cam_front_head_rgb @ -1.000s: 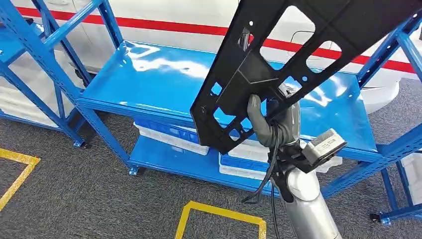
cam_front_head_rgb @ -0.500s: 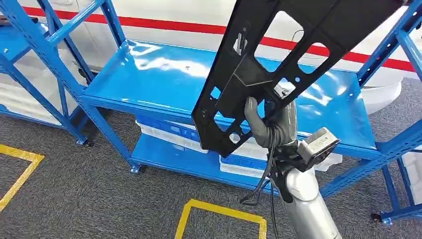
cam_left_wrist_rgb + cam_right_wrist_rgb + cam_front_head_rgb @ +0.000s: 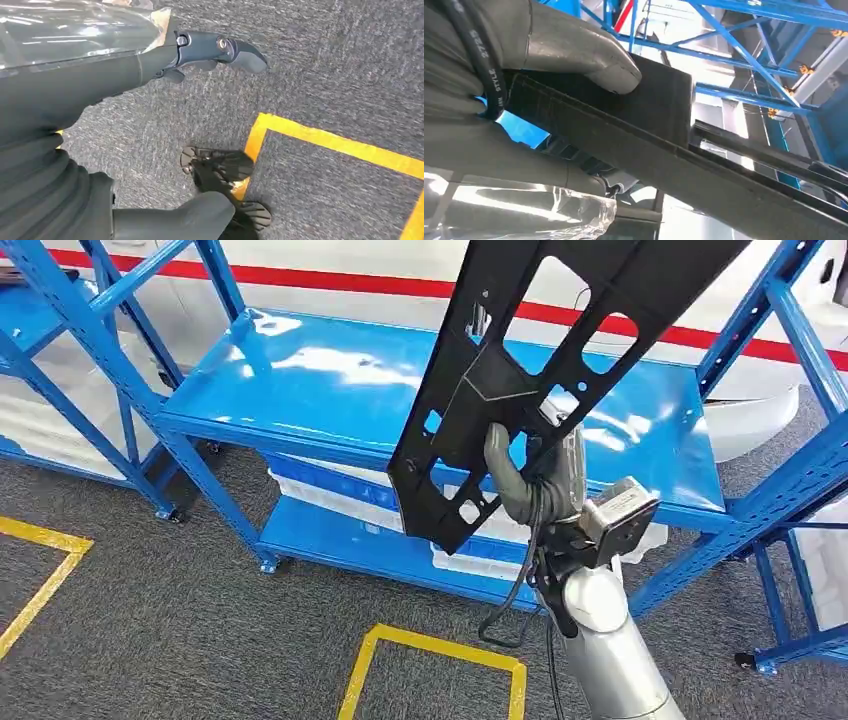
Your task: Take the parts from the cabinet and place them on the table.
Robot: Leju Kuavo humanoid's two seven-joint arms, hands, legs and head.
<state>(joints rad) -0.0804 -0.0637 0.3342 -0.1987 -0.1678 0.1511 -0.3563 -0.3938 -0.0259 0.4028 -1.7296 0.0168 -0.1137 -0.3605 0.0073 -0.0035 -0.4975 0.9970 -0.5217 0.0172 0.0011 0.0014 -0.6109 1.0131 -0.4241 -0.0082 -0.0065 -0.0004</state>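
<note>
Head view first: the right arm came up from the lower right, silver forearm rising steeply, with the right hand (image 3: 535, 480) raised in front of the blue shelving rack (image 3: 330, 390). The hand was wrapped around the lower part of a big black part (image 3: 520, 370), a flat panel with lots of cut-out windows. The thumb sat on the face toward the camera, the other fingers went round behind. The panel was tilted, its lower corner hanging down to the left of the hand and the rest running up and right out of the top of the picture. It was held in the air above the rack's glossy top shelf, not resting on it. White and blue bins (image 3: 340, 500) sat on the lower shelf, and yellow floor tape (image 3: 430, 645) marked the grey carpet.

Left wrist view: the left hand (image 3: 210, 52) hung over the carpet next to a yellow tape line (image 3: 325, 142). Fingers looked stretched out and apart, thumb low in the shot, nothing between them, so it was holding nothing.

Right wrist view: super close. The thick grey thumb (image 3: 579, 50) pressed flat on the black panel (image 3: 659, 145), which ran diagonally across the shot, with blue rack beams (image 3: 744, 50) behind it. Solid grip.
</note>
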